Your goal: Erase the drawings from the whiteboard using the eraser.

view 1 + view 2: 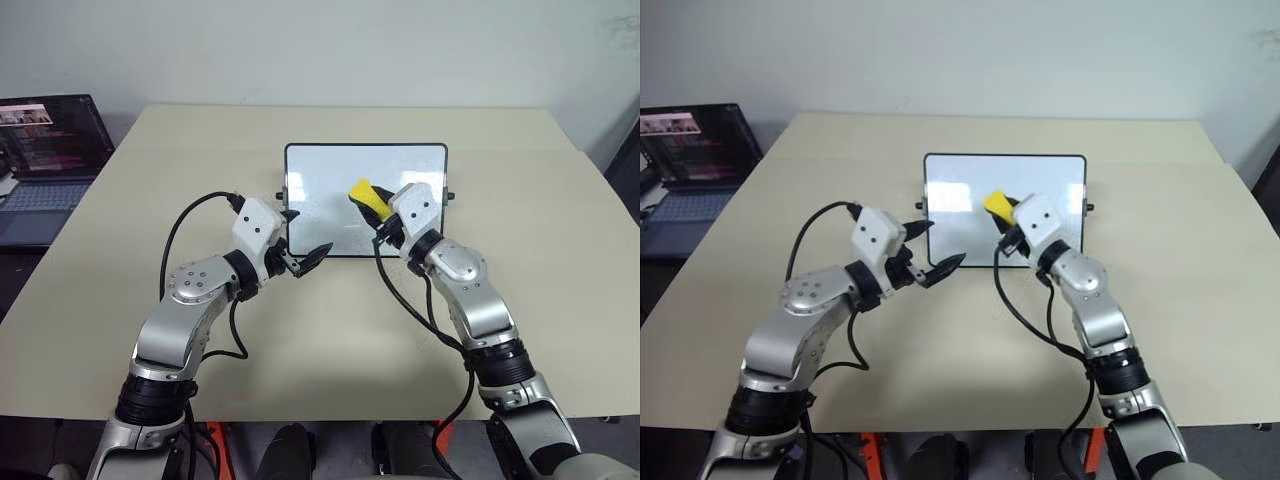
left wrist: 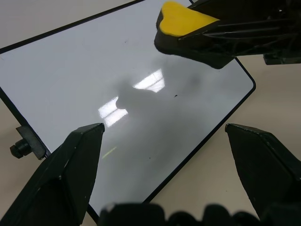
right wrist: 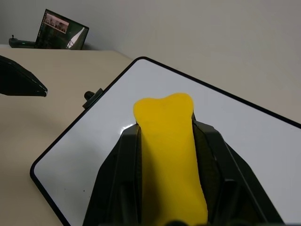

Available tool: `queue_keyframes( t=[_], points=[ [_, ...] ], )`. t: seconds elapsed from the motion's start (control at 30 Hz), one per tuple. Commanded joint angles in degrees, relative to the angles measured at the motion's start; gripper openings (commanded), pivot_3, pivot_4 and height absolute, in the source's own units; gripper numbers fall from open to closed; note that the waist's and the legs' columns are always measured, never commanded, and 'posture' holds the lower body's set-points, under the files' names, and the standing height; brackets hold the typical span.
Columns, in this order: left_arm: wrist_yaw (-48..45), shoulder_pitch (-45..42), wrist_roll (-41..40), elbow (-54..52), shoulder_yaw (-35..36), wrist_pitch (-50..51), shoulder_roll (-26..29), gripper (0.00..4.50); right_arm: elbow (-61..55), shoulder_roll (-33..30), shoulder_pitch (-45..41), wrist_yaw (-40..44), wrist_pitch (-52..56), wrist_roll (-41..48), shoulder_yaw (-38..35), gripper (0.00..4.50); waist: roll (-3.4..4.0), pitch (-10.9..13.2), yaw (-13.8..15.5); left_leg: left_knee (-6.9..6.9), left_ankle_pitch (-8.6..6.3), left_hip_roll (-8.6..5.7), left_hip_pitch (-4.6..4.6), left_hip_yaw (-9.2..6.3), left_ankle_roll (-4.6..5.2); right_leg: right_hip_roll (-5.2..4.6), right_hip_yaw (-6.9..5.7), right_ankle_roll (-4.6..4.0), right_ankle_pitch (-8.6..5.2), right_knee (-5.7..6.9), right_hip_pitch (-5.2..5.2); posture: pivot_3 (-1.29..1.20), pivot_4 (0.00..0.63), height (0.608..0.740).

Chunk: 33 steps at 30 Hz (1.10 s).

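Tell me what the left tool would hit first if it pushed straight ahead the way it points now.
Probably the whiteboard: the open left tool points at its glossy face, near the lower left corner. The eraser in the right tool sits farther along, though depth is uncertain.

A beige table (image 1: 330, 330) with a seam across its far part stands against a plain pale wall (image 1: 330, 50), an open laptop (image 1: 45, 165) with a lit screen set off its left edge.

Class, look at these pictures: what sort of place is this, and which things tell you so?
Probably an office or lab workspace: a plain beige table against a bare wall, a small whiteboard standing on it, and an open laptop beside it.
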Motion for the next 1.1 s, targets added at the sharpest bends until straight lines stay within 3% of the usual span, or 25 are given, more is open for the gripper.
queue_keyframes(
  t=[0.03,0.43,1.1],
  points=[
    [-0.3,-0.87,-0.09,-1.36,0.24,-0.81,0.33,4.5,5.93,-0.58,-2.76,-0.87,-2.56,-3.56,2.02,1.23,0.0,0.0,-0.08,0.0,0.0,0.0,0.02,0.02,0.0,0.0,0.01,0.0,0.0,0.02,0.0,0.0,0.15,0.74],
    [0.27,-0.66,-0.18,-2.14,0.55,-0.2,0.47,4.5,19.25,-4.0,-5.43,-1.26,-4.69,-9.43,3.76,1.23,0.0,0.0,-0.15,0.01,0.01,0.0,0.08,0.06,0.0,0.0,0.02,-0.01,0.0,0.16,-0.01,0.0,0.15,0.74],
    [0.2,-1.09,-0.4,-1.39,0.56,-0.29,0.09,4.5,7.83,-10.6,3.95,1.25,3.6,-9.33,2.23,1.23,-0.02,-0.01,0.08,0.03,0.01,-0.03,0.13,0.02,0.0,-0.03,-0.01,-0.01,0.0,0.18,0.08,0.0,0.15,0.74]
  ],
)
